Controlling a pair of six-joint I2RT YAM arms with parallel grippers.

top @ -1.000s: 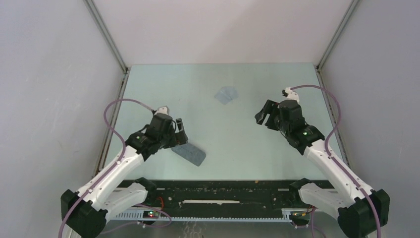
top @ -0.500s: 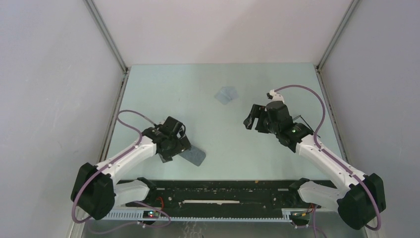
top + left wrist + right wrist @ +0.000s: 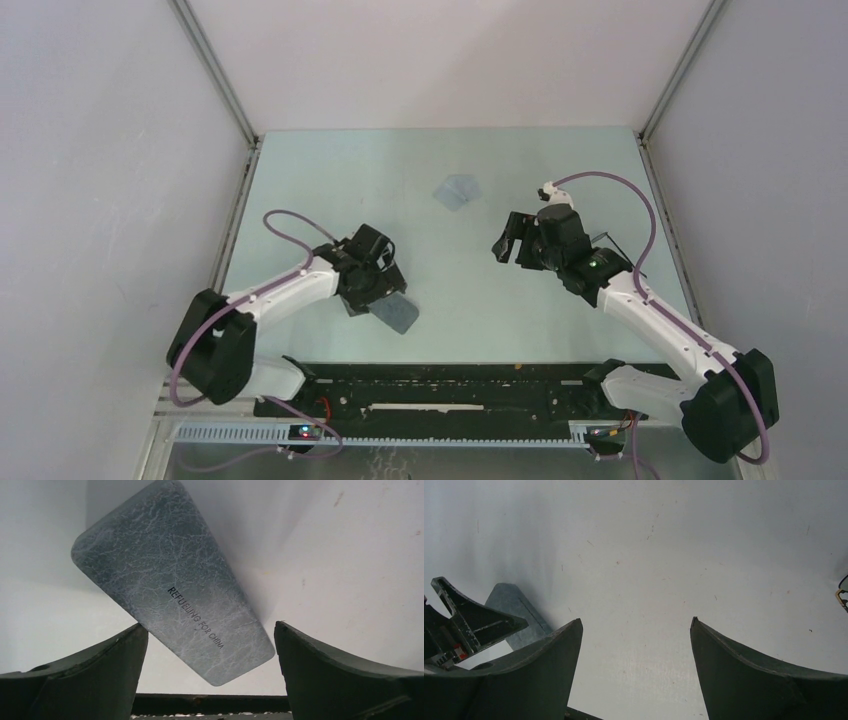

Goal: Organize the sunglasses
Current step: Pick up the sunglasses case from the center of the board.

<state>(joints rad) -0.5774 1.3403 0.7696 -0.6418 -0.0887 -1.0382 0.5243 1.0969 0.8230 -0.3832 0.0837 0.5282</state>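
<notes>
1. As I read the two wrist cams, both claws stand spread w/ nothing pinched: L claw (image 3: 210, 626) at full width, R claw (image 3: 635, 621) wide too, w/ only bare table (image 3: 639, 555) btwn its fingers (image 3: 744, 670).
2. L claw (image 3: 382, 292) in top cam: near-left part of the table, wrist bent down, low over the case (image 3: 398, 313).
3. Case (image 3: 170, 585): slate-grey, oblong, rounded corners, crackled finish, lettered "REFUELING FOR CHINA". It lies flat & diagonal, near end btwn the L fingers (image 3: 100, 670). I see a narrow gap at the right-hand finger. At the other finger I can't tell touching from just clear.
4. R claw (image 3: 507, 240) in top cam: right of centre, pointing left, above the surface.
5. Sunglasses (image 3: 607, 240): thin black wire frame, on the table just beside the R arm's wrist, on its right side, partly hidden by the arm. R wrist cam catches only a sliver of the sunglasses (image 3: 841, 594) at its right edge. Well apart from the case.
6. Cloth (image 3: 457, 190): pale bluish, translucent, flat on the table farther back, approx centre, apart from both claws.
</notes>
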